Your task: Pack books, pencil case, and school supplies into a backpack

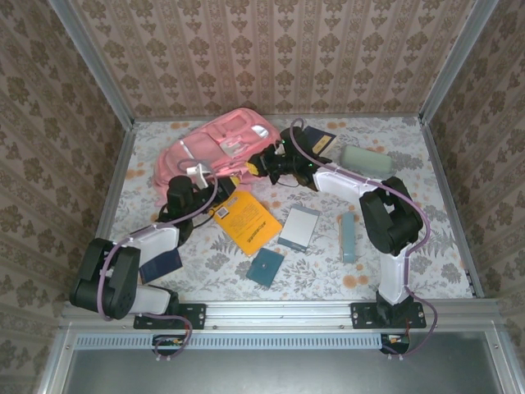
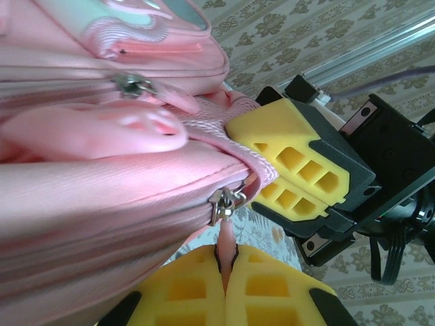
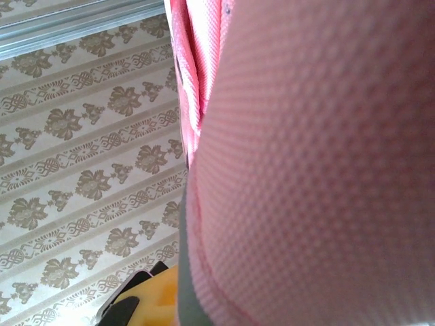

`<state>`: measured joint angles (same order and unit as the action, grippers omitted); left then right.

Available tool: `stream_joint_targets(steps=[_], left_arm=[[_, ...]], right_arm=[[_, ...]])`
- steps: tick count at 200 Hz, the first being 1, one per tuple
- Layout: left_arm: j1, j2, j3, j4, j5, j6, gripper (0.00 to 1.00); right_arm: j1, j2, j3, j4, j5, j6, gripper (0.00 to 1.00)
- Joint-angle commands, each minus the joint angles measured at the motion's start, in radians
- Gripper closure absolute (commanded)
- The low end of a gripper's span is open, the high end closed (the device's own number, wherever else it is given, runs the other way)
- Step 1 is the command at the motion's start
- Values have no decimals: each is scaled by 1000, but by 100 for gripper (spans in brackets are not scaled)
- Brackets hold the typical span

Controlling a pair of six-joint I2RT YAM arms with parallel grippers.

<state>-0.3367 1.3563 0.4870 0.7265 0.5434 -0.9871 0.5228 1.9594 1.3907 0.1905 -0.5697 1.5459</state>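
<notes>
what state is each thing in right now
backpack: lying flat, zip looks closed
left gripper: shut on zipper pull
right gripper: shut on backpack edge
orange-yellow book: closed, flat on table
pencil case: on table, not packed

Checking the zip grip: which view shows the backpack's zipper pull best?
Left wrist: the zipper pull is close and sharp, pinched in the left claw. Top external shows the backpack, the pull too small to tell. Right wrist shows its pink mesh fabric.
</notes>
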Motion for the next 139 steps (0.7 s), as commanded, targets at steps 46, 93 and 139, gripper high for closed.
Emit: stream_joint_targets(steps=[46, 93, 139], left_arm=[[107, 127, -113, 367, -17, -275, 100], [185, 287, -156, 574, 15, -429, 100], [210, 270, -147, 544, 52, -393, 100]], right_arm=[[-90, -32, -146, 297, 16, 51, 100], [-155, -32, -205, 348, 11, 42, 100], [-217, -25, -186, 216, -29, -82, 89]])
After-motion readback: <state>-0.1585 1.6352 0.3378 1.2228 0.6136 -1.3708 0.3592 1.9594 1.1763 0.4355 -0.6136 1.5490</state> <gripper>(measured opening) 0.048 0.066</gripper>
